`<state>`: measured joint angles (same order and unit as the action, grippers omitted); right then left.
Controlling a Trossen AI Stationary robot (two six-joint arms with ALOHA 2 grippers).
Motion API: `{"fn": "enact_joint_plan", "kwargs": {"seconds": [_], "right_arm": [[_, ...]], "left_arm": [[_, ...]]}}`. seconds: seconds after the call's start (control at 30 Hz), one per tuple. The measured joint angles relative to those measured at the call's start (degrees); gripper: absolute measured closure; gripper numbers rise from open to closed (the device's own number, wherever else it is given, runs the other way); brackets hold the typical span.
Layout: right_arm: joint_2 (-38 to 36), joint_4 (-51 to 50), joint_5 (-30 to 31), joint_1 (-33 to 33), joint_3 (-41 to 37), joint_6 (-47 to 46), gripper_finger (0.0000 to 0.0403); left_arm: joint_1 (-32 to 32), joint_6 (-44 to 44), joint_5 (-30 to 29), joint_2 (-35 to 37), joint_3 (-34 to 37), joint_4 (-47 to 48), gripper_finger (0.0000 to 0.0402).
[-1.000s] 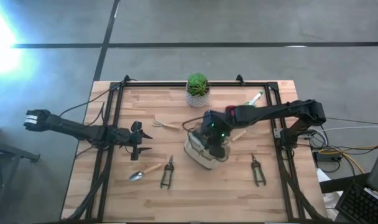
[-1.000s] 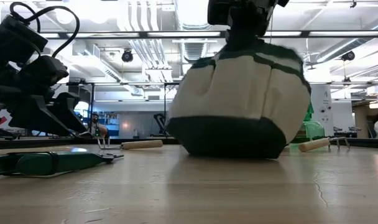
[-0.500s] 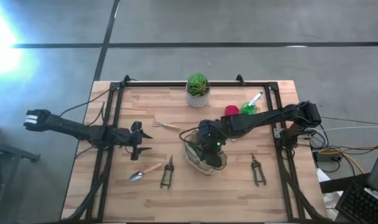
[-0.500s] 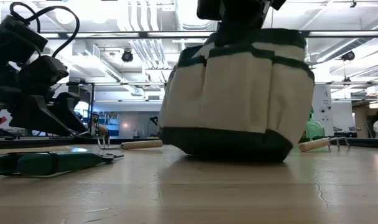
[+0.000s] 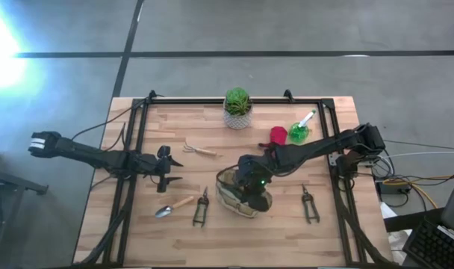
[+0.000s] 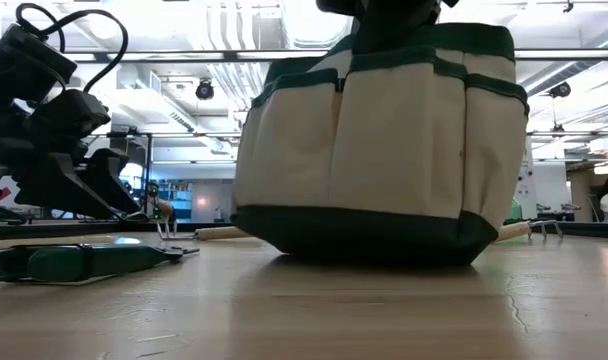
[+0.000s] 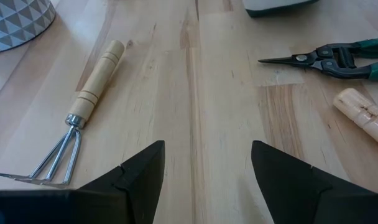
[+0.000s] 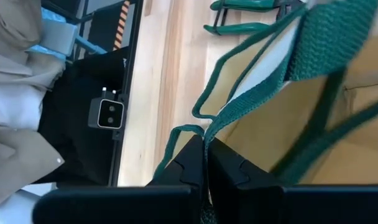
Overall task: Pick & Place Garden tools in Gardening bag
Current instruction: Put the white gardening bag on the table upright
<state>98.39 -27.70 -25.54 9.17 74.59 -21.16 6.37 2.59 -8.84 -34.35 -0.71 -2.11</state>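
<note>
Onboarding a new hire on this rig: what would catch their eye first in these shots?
The bag: it fills the low view, and from above it sits mid-table with the right gripper shut on its green handle. Next, the tools scattered on the table around it: trowel and shears to its left, rake behind them, a second pair of shears to its right. The left gripper waits open beside the rake.

Beige gardening bag (image 6: 379, 150) with dark-green trim; triangle-patterned plant pot (image 7: 18, 22)
</note>
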Motion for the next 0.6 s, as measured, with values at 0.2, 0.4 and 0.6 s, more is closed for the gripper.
{"fn": "enact_joint_plan", "kwargs": {"seconds": [0.2, 0.4, 0.6], "right_arm": [[0.00, 0.28, 0.04, -0.02, 0.00, -0.29, 0.0394], [0.00, 1.15, 0.13, -0.02, 0.00, -0.25, 0.0394], [0.00, 1.47, 0.17, 0.04, 0.00, 0.48, 0.0374]], "left_arm": [[-0.01, -0.01, 0.00, 0.01, 0.00, 0.00, 0.0161], [-0.01, -0.01, 0.00, 0.01, 0.00, 0.00, 0.0161], [0.00, -0.01, 0.00, 0.00, 0.00, 0.00, 0.0161]]}}
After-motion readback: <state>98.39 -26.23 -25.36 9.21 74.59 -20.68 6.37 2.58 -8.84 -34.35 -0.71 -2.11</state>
